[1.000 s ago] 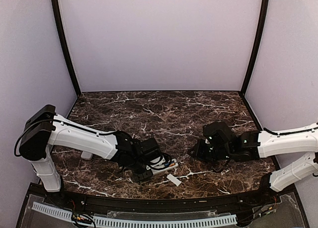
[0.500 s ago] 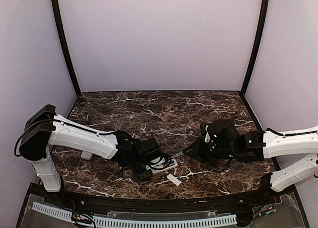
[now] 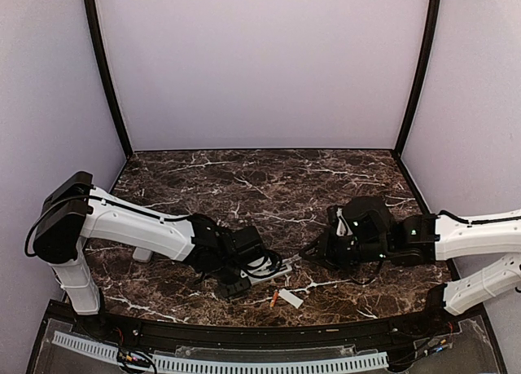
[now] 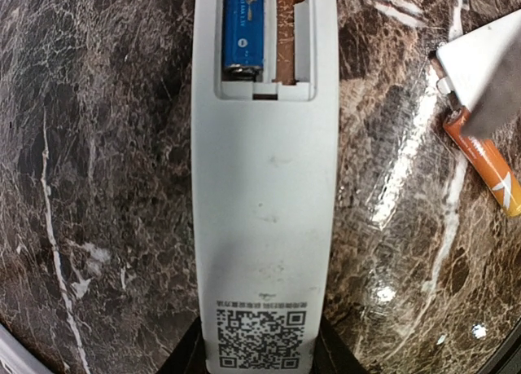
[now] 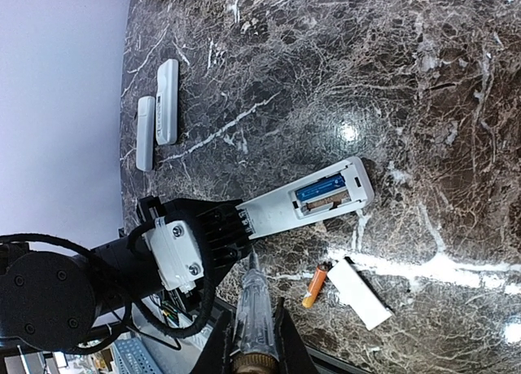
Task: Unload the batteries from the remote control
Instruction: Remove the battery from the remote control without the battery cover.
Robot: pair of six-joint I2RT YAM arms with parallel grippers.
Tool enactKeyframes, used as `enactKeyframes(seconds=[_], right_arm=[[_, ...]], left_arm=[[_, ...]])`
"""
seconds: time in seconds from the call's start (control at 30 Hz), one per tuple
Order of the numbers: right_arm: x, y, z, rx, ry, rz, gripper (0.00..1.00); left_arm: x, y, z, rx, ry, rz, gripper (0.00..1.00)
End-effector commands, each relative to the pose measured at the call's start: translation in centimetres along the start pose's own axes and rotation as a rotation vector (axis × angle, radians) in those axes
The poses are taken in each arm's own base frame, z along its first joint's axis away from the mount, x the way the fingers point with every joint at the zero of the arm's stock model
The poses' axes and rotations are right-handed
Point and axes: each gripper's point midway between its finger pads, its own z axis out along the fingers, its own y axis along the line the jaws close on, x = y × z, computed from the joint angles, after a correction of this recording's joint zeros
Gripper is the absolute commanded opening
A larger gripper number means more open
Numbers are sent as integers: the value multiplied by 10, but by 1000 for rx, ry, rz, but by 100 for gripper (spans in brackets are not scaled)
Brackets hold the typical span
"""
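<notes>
Left tool (image 5: 242, 223) of mine is clamped on the code-labelled end of the white remote (image 4: 264, 187), jaws part closed round it. My right tool (image 5: 251, 345) is pinched tight on a slim clear screwdriver (image 5: 251, 301). Ahead of its tip and to one side lies a loose white cover (image 5: 361, 292), and two more white remotes (image 5: 167, 101) rest well beyond my left tool. One blue battery (image 4: 244, 28) sits in a slot of the open bay, at the end of the remote away from my left tool. An orange battery (image 4: 484, 166) lies on the tabletop (image 3: 244, 178) just beside the cover. Dark veined marble below, lilac walls (image 3: 260, 64) around.
</notes>
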Motion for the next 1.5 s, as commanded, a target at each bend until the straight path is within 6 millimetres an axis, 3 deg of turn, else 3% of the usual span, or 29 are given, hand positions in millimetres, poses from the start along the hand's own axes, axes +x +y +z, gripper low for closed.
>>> enactKeyframes(seconds=[0.0, 0.3, 0.67, 1.47], right_arm=[[-1, 0, -4, 20, -16, -15, 0], [-23, -14, -11, 111, -95, -71, 0], [-52, -24, -8, 103, -122, -97, 0], [-49, -42, 15, 173, -71, -117, 0]], left_arm=[[17, 7, 15, -37, 72, 2, 18], [17, 5, 15, -29, 72, 1, 18], [17, 4, 16, -26, 72, 3, 18], [18, 4, 17, -26, 77, 4, 18]])
